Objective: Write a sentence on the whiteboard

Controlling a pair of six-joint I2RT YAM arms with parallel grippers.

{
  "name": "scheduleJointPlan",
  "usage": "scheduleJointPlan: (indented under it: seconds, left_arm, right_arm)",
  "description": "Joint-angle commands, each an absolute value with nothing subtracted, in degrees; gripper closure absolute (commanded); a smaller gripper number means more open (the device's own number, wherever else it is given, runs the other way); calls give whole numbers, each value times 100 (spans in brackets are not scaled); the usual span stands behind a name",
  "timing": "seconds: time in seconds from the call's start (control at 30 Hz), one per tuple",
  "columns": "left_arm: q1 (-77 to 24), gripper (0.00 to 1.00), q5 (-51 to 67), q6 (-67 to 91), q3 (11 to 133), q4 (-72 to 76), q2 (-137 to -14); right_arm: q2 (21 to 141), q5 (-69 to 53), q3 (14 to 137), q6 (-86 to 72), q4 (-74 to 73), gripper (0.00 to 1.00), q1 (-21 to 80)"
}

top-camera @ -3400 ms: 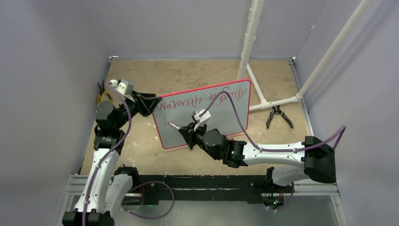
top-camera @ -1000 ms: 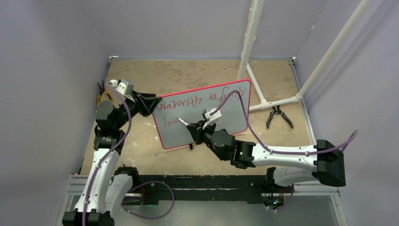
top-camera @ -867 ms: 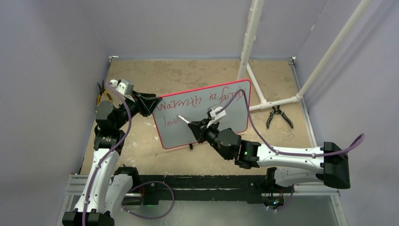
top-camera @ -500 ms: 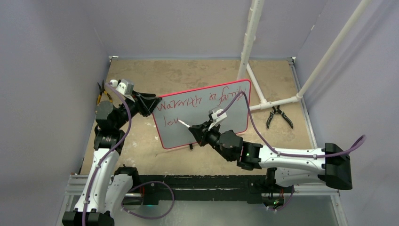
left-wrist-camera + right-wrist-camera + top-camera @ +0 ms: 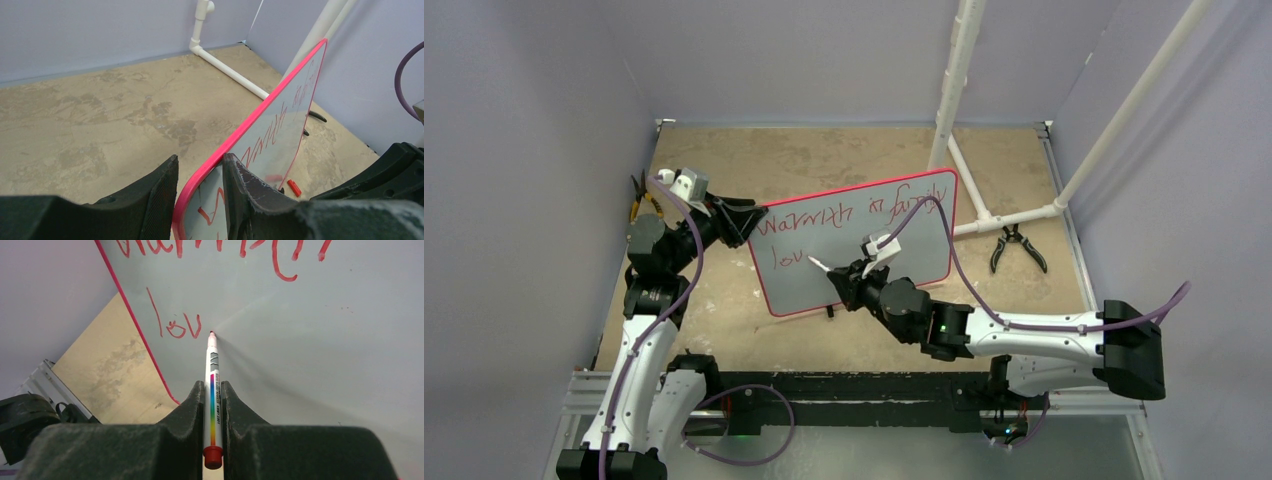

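The right claw (image 5: 212,385) is pinching the marker (image 5: 212,367), tip touching the board (image 5: 310,350) just ahead; the sentence (image 5: 178,326) is growing from "l" to "lov", so "e" is probably coming next. The left claw (image 5: 200,164) is clamping the board's rim.

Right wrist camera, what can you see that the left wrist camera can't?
Only the right wrist view shows the marker pinched in the right gripper, its tip at the whiteboard just after the letters "lov" of the sentence. Only the left wrist view shows the left gripper clamping the whiteboard's corner, and the white pipe beyond it. Both show the whiteboard's face, its red rim and red writing on it.
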State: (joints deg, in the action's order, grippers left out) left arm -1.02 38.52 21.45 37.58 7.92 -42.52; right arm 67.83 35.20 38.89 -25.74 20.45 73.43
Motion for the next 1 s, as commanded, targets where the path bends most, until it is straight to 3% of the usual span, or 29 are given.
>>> scheduleJointPlan:
  seconds: [0.0, 0.6, 0.97]
  left_arm:
    - [-104, 64, 3892, 2136, 3754, 815, -4236]
    - [-103, 64, 3901, 2148, 3755, 826, -4236]
    - [-105, 64, 3902, 2145, 3760, 828, -4251]
  right_arm:
    - [6836, 3833, 4089, -2619, 2056, 100, 7296]
    - [6441, 4271, 4089, -2677, 1721, 100, 7295]
    - [6807, 3860, 4324, -2352, 2105, 100, 7295]
